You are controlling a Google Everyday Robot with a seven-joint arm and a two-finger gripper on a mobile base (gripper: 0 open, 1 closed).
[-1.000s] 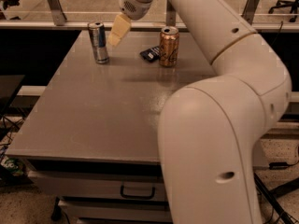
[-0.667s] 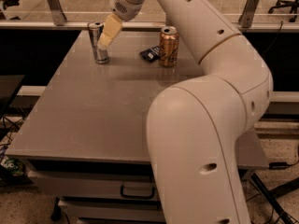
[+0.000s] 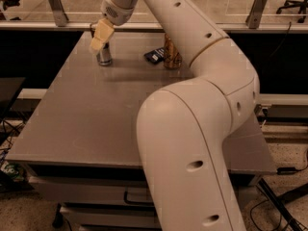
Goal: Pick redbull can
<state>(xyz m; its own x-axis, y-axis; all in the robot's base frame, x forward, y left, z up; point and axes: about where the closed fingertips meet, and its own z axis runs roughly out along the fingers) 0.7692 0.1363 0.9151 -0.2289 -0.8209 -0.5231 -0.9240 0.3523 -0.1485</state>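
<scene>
Standing upright near the far left corner of the grey table, the redbull can is largely covered by the gripper, which is held against its upper part; only the silver base is seen. Whether the jaws are spread or pinching the can cannot be told. A dark packet and a gold-orange can are set further right, the latter partly hidden by the white arm.
</scene>
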